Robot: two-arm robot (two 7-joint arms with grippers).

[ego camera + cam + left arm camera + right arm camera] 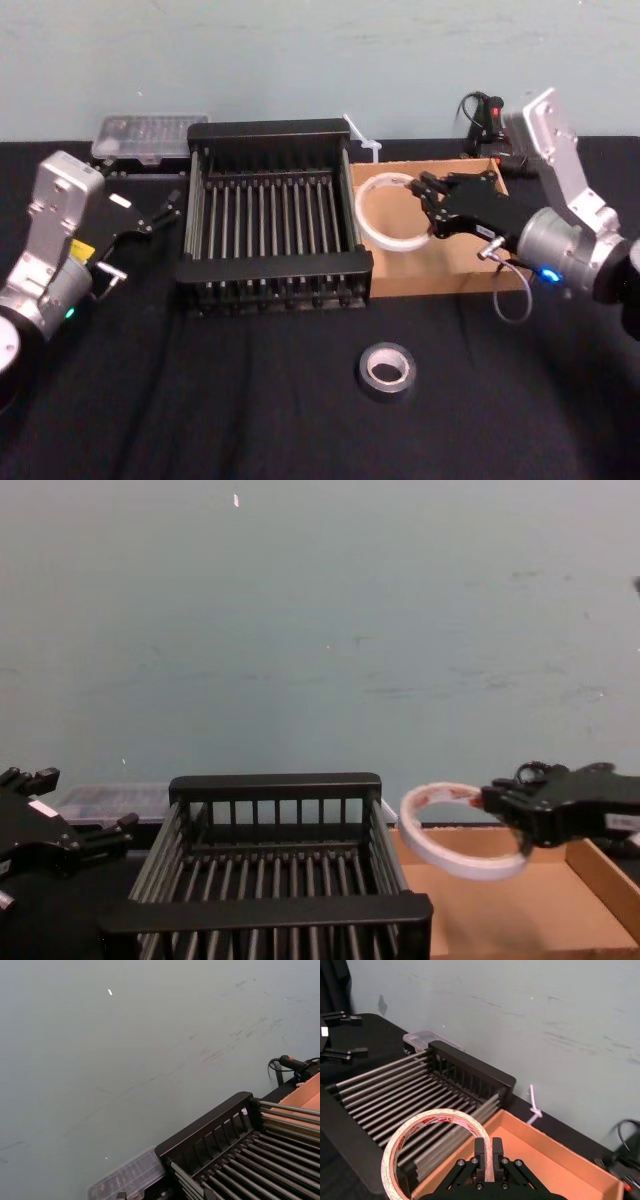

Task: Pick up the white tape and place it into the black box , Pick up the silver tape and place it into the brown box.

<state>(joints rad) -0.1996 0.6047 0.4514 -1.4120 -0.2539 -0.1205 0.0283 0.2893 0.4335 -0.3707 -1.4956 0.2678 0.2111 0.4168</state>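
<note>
My right gripper (430, 207) is shut on the rim of the white tape (364, 216), a thin white ring with reddish print. It holds the ring in the air over the left part of the brown box (440, 272), close to the black box's right wall. The right wrist view shows both fingers (480, 1152) pinching the white tape (435, 1116). In the chest view the white tape (452, 866) hangs beside the black box (270, 912). The silver tape (387, 371) lies flat on the black cloth in front of both boxes. My left gripper (160, 212) stands open and idle left of the black box (270, 130).
A clear plastic case (148, 138) lies behind the black box at the back left. A white tie (362, 140) and a black device with cables (485, 115) sit by the wall behind the brown box. Black cloth covers the table.
</note>
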